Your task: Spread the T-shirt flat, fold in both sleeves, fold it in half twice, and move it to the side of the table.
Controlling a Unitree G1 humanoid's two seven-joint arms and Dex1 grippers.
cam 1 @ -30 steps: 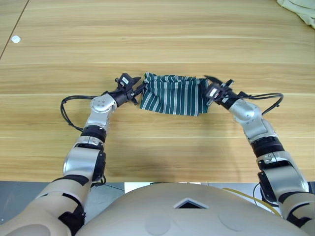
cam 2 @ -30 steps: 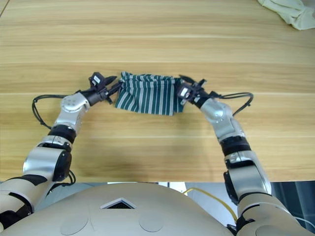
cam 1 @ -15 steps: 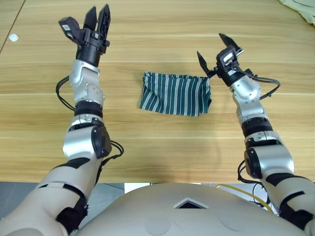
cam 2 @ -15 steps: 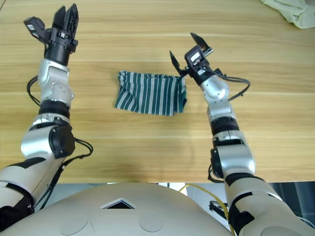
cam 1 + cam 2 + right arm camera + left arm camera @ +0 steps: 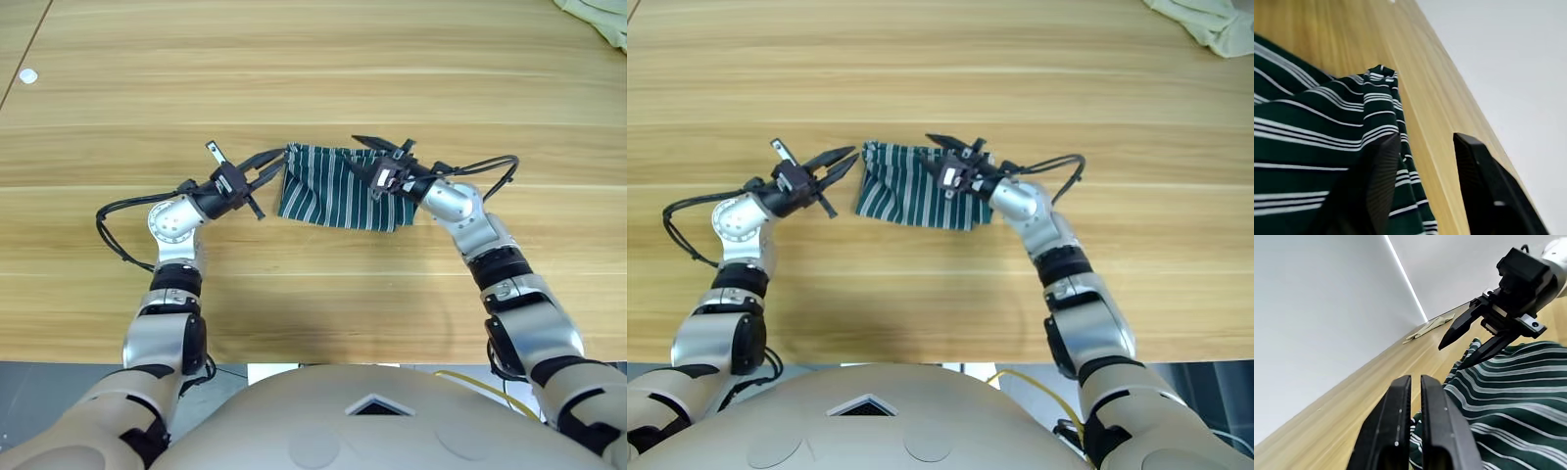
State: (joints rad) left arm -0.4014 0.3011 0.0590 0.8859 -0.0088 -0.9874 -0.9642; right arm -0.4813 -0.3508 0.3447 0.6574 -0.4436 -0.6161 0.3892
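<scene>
The dark green T-shirt with thin white stripes [image 5: 343,186] lay folded into a small rectangle at the centre of the head views, on the pale wooden table [image 5: 313,59]. With the folds apparently done, carrying it to the side was probably what remained, which would explain an arm at each short end. The left gripper [image 5: 282,157] hovered at the shirt's upper-left corner. The right gripper [image 5: 1449,356] reached in over the right half.

From the head, the left gripper's closure was hard to judge. The left wrist view settled it: its two black fingers [image 5: 1400,421] were pressed almost together along the shirt's edge, though whether any cloth was pinched could not be told. That view also caught the right gripper side-on, jaws partly open just over the stripes. The right wrist view confirmed the gap, with cloth bunched beneath and nothing gripped.

A crumpled cream cloth [image 5: 598,20] lay in the upper right corner, well apart.
</scene>
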